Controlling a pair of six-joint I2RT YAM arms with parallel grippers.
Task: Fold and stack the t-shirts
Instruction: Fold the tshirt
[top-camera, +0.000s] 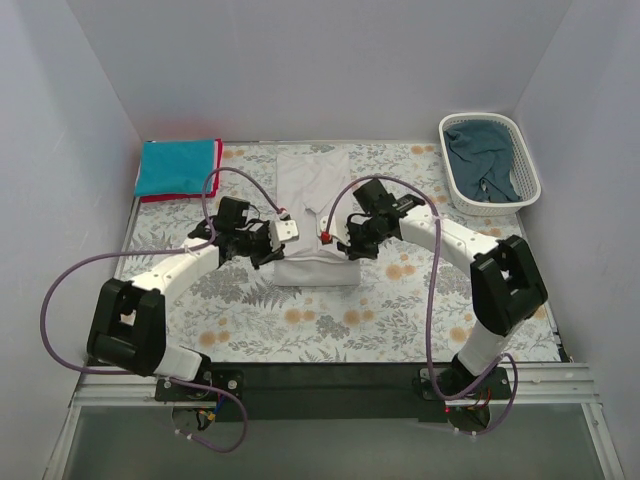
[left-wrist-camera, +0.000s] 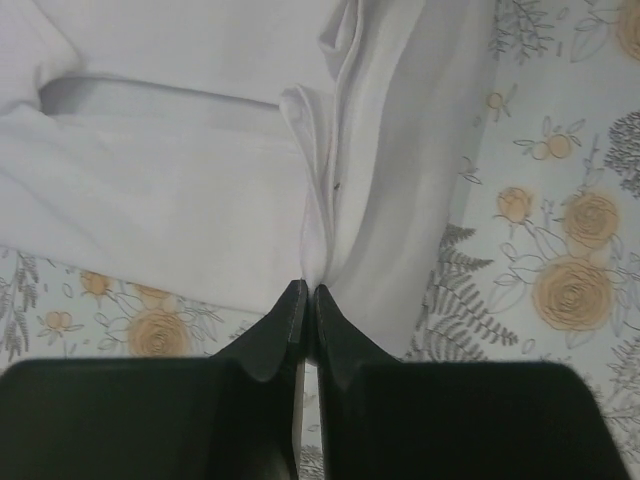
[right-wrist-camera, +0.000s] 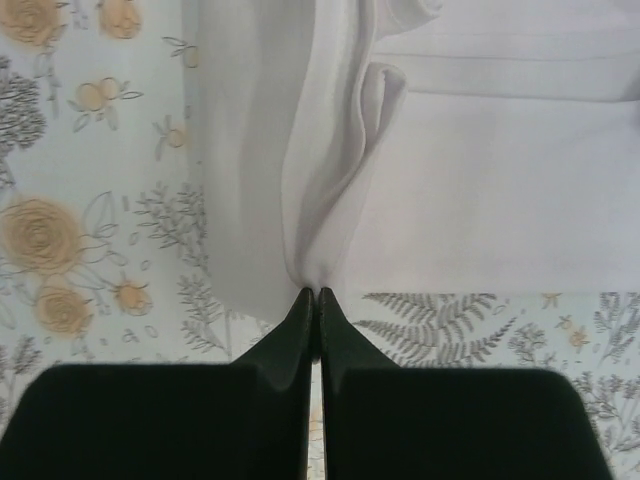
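The white t-shirt (top-camera: 310, 185) lies on the middle of the surface, stretching from near the far edge toward the centre over the floral tablecloth (top-camera: 300, 320). The left hand (left-wrist-camera: 308, 300) is closed tight on a pinch of the shirt's left side, and the cloth gathers into a ridge of folds running up from its tips. The right hand (right-wrist-camera: 317, 300) does the same on the shirt's right side, its tips pressed together on a bunched pleat. In the far left corner a folded teal t-shirt (top-camera: 178, 165) sits on a red t-shirt (top-camera: 160, 198), of which only the border shows. In the far right corner a white slatted basket (top-camera: 497, 206) holds a crumpled dark blue-teal t-shirt (top-camera: 482, 165).
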